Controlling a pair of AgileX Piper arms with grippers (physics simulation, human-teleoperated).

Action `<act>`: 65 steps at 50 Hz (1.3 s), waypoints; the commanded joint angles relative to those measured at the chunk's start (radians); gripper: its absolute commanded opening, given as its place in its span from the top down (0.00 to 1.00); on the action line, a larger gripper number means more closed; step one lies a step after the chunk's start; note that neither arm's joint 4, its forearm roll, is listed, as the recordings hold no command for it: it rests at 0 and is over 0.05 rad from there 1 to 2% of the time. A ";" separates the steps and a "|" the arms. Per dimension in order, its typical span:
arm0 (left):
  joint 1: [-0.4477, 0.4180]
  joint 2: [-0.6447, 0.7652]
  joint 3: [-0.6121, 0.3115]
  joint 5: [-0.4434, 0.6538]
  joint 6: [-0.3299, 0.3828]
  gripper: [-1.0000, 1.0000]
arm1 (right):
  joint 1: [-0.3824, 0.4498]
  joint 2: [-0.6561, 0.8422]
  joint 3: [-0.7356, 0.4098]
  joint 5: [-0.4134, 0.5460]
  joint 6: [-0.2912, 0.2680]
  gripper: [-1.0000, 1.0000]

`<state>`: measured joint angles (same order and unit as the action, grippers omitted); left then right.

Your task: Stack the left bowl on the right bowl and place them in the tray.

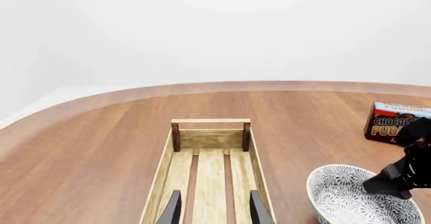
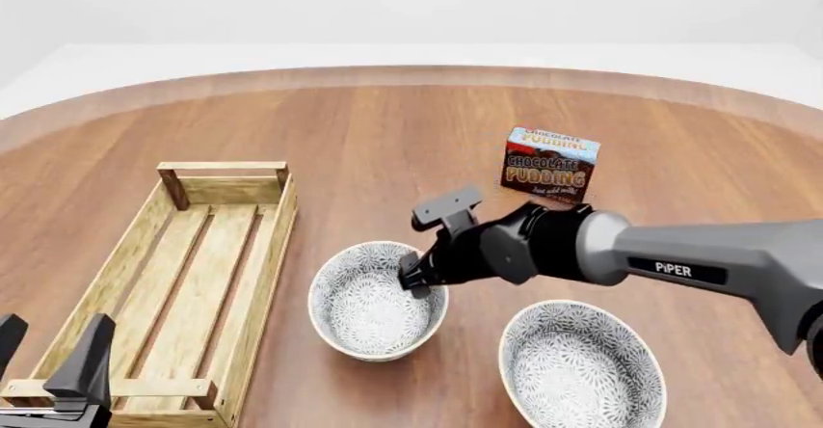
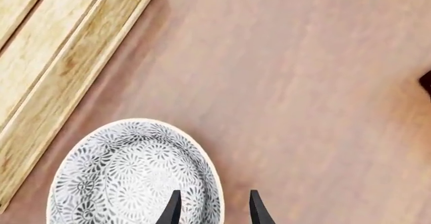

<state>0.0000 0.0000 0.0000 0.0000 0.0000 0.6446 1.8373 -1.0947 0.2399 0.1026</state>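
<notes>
The right arm, grey with a dark wrist, reaches in from the right across the table to the left bowl (image 2: 373, 303), a round white ceramic dish covered inside with a fine grey flower pattern. The right gripper (image 3: 213, 207) points down at that bowl's right rim; in the right wrist view one dark finger lies over the inside and the other outside, a gap between them, so the claw is parted astride the rim, not clamped. The left gripper (image 1: 213, 209) hangs low at the near left, above the near end of the tray (image 2: 264, 283), a long crate of pale wooden slats with low sides and darker corner posts; its two dark fingers stand apart with nothing between them. The right bowl (image 2: 581, 368), of the same pattern, sits near the first, apart from it. A small chocolate pudding box (image 2: 552, 165) stands farther back on the smooth brown wood-grain table (image 2: 385, 139).
</notes>
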 commanded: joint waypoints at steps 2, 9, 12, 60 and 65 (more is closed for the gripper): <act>0.000 0.000 0.000 0.000 0.000 0.00 | 0.009 0.023 0.010 -0.025 0.016 0.00; 0.000 0.000 0.000 0.000 0.000 0.00 | 0.012 0.034 0.018 -0.040 0.025 0.00; 0.000 0.000 0.000 0.000 0.000 0.00 | 0.012 0.041 0.024 -0.051 0.032 0.00; 0.000 0.000 0.000 0.000 0.000 0.00 | 0.004 -0.080 -0.003 0.012 0.047 1.00; 0.000 0.000 0.000 0.000 0.000 0.00 | 0.016 -0.135 -0.007 0.033 0.063 1.00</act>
<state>0.0000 0.0000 0.0000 0.0000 0.0000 0.6521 1.7890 -1.0916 0.2392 0.1333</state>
